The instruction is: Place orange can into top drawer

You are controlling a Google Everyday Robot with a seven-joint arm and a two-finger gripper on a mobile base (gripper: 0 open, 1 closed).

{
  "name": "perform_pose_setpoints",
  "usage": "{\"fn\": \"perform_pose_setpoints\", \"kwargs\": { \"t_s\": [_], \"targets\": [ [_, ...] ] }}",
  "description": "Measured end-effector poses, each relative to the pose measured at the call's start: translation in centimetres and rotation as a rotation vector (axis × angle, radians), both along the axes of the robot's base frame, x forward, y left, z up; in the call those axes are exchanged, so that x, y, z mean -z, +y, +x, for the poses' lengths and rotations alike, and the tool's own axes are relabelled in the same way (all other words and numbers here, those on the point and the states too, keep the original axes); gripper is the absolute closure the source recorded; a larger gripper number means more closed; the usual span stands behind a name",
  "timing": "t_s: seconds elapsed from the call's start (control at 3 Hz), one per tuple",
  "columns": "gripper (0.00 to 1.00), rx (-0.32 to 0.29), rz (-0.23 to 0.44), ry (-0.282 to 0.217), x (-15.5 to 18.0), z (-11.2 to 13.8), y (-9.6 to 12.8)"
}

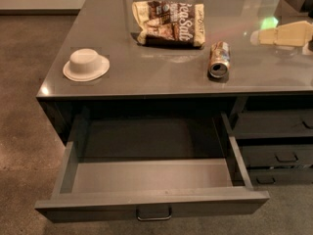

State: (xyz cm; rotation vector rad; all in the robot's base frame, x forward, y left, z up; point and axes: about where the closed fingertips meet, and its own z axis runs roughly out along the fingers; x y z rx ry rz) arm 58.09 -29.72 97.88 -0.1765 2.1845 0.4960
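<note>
The orange can (pixel 219 59) lies on its side on the grey countertop (pixel 161 72), right of centre, its silver end facing the front edge. The top drawer (pixel 146 200) is pulled wide open below the counter and nothing lies in it; its small metal handle (pixel 154 214) sits centred on the front. My gripper (pixel 286 35), cream-coloured, hovers over the counter's far right, behind and to the right of the can and apart from it. It holds nothing that I can see.
A brown-and-cream snack bag (pixel 168 23) lies at the back of the counter, behind the can. A white upturned bowl (pixel 86 65) sits at the left. Narrower dark drawers (pixel 279 141) are stacked at the right, closed. Brown floor lies to the left.
</note>
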Motion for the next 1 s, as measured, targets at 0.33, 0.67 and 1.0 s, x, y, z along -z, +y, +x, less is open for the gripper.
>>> {"fn": "perform_pose_setpoints", "kwargs": {
  "t_s": [0.33, 0.67, 1.0],
  "targets": [
    [0.0, 0.019, -0.023, -0.016, -0.5, 2.1, 1.0],
    [0.0, 0.06, -0.078, -0.011, -1.7, 4.3, 6.5],
    [0.0, 0.06, -0.078, -0.011, -1.7, 4.3, 6.5]
  ]
}}
